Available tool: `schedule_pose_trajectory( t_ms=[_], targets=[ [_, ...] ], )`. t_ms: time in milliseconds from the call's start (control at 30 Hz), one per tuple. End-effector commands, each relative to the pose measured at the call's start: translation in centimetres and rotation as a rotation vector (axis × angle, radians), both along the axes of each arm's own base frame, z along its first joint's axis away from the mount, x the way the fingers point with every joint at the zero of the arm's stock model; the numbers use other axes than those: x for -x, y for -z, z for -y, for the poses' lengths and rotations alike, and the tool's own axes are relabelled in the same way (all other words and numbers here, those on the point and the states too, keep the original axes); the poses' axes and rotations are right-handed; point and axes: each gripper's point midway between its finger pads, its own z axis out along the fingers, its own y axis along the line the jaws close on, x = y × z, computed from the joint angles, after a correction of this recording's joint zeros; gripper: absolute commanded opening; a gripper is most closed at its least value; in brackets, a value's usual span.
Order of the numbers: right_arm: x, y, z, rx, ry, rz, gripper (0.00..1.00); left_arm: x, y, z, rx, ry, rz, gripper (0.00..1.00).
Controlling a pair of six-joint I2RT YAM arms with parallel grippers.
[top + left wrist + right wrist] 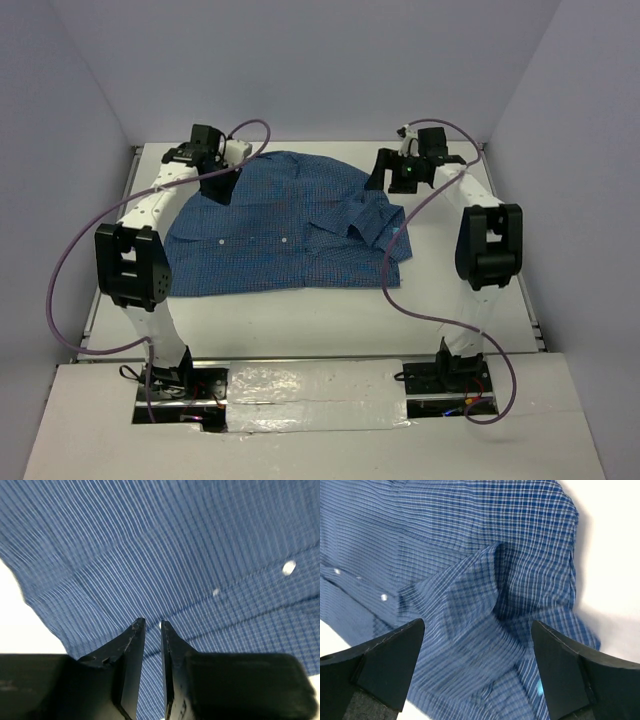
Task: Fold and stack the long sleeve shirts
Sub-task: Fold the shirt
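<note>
The blue finely checked long sleeve shirt lies spread across the middle of the white table, its collar bunched toward the right. My left gripper sits at the shirt's far left corner. In the left wrist view its jaws are almost together, with only a narrow slit, and a seam of the shirt runs right up to the tips. My right gripper hangs over the shirt's far right side. Its jaws are wide open and empty above the rumpled collar and folds.
The white table shows bare in front of the shirt, and its raised side rims sit close by. Purple cables loop beside both arms. Grey walls enclose the table on three sides.
</note>
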Motion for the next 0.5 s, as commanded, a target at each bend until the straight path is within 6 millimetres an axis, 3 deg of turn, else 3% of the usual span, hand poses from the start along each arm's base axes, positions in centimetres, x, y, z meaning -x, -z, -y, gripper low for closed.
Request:
schedule_pose_trajectory(
  t_ms=[0,100,200,333,400,467],
  targets=[
    [-1.0,0.6,-2.2,0.004,-0.099,0.0,0.94,1.2,0.0,0.3,-0.002,0.012,-0.005,0.32],
    [-1.1,2.8,-4.7,0.047,-0.157,-0.027,0.95,1.5,-0.1,0.7,-0.007,0.033,-0.006,0.32],
    [-0.8,3.8,-5.0,0.056,-0.159,-0.046,0.93,1.6,0.0,1.3,-0.002,0.049,-0.019,0.32],
    [0.9,4.5,-4.4,0.072,-0.135,-0.072,0.71,1.8,-1.4,3.1,-0.001,0.139,0.001,0.32],
    [1.4,3.2,-4.2,0.075,-0.125,-0.042,0.57,2.2,-2.7,5.6,-0.012,0.292,0.055,0.32],
    [2.4,2.3,-4.2,0.063,-0.133,-0.036,0.42,3.2,-4.9,9.4,-0.062,0.543,0.166,0.33]
  ],
)
